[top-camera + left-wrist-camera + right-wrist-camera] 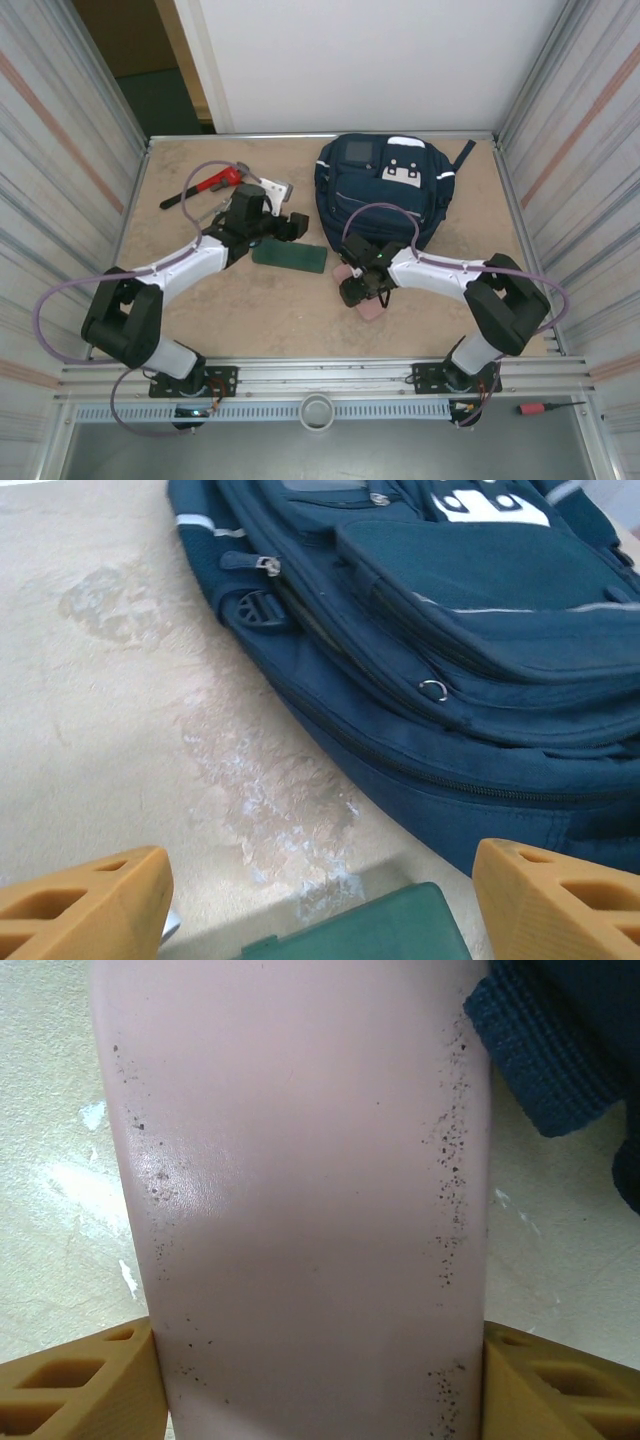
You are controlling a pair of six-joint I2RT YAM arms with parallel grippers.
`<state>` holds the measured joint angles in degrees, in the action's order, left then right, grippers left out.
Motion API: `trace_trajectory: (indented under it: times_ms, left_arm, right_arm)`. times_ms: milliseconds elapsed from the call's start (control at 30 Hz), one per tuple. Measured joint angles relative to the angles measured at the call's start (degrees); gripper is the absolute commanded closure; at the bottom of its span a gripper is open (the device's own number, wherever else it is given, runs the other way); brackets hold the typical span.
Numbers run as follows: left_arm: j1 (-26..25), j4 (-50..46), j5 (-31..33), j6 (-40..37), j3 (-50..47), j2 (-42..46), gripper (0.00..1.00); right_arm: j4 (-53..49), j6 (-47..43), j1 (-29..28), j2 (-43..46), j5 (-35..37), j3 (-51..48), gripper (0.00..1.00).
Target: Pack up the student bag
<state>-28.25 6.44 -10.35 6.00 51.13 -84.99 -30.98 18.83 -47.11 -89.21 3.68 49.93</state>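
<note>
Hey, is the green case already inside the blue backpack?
No, the green case lies flat on the table, outside the backpack and next to it.

Bare tan tabletop [270,310] lies open near centre, between the arms. The large navy-blue fabric student bag [385,190] blocks the far centre-right. A flat dark-green rectangular case [290,257] lies just beside its near-left corner, below the spread fingers of my left gripper [320,895]. A red metal pipe wrench [205,186] occupies the far left. A flat pale-pink slab [300,1210] fills my right gripper [320,1370], touching both fingers. Corrugated metal walls [60,180] close left and right.
</note>
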Motion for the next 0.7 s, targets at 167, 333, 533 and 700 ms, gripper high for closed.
trace_trajectory:
  times_ms: [167, 333, 533, 700]
  left_arm:
    - [-0.7, 2.1, -4.8, -11.9, 2.8, -2.6, 0.24]
    - [-1.8, 1.4, -10.2, -26.2, 12.3, -9.2, 0.24]
    - [-4.8, -6.1, -15.4, -43.4, 23.7, -17.4, 0.24]
    - [-7.3, -15.7, -17.8, -53.6, 34.4, -24.9, 0.23]
  right_arm:
    - [0.2, 0.1, 3.7, 10.3, -8.4, -3.8, 0.67]
    - [0.4, 1.2, 15.2, 25.6, -18.3, -4.4, 0.69]
    - [-0.1, 2.0, 31.7, 32.1, -26.1, -4.4, 0.73]
    - [-1.8, 2.0, 40.7, 31.8, -30.2, -4.4, 0.75]
